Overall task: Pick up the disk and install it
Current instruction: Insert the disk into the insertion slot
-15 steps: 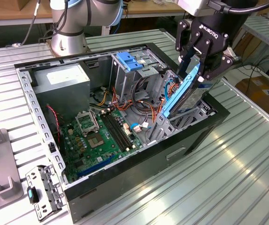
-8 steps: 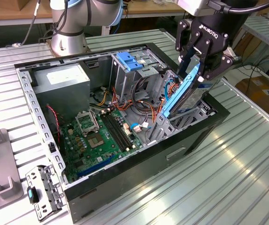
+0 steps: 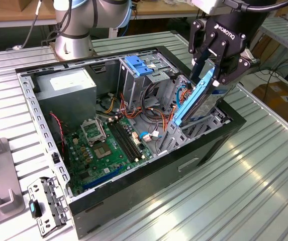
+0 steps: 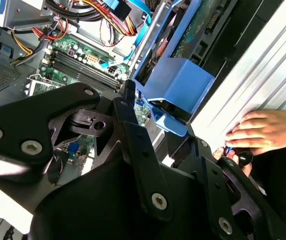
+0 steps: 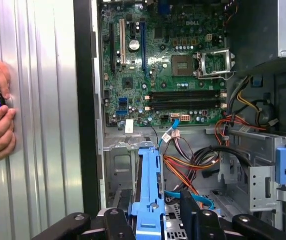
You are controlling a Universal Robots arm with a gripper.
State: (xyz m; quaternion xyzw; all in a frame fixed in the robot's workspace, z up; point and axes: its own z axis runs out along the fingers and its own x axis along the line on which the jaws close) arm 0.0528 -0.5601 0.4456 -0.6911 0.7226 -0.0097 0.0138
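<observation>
- PC case [image 3: 133,191]: lies open; drive bay [image 3: 206,123] at the exterior view's right end, not yet filled.
- gripper [image 3: 213,70]: fingers part open around the disk's upper end, so pick isn't done yet.
- disk [image 3: 194,98]: tilted, lower end at the bay mouth, looks unseated.

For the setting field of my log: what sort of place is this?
Probably a robotics lab or workshop: an open computer case lies on a ribbed metal table, and the gripper has its jaws part open around the disk.

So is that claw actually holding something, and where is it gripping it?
Not yet. The gripper is part open around the disk, at the upper end of its blue carrier.
</observation>
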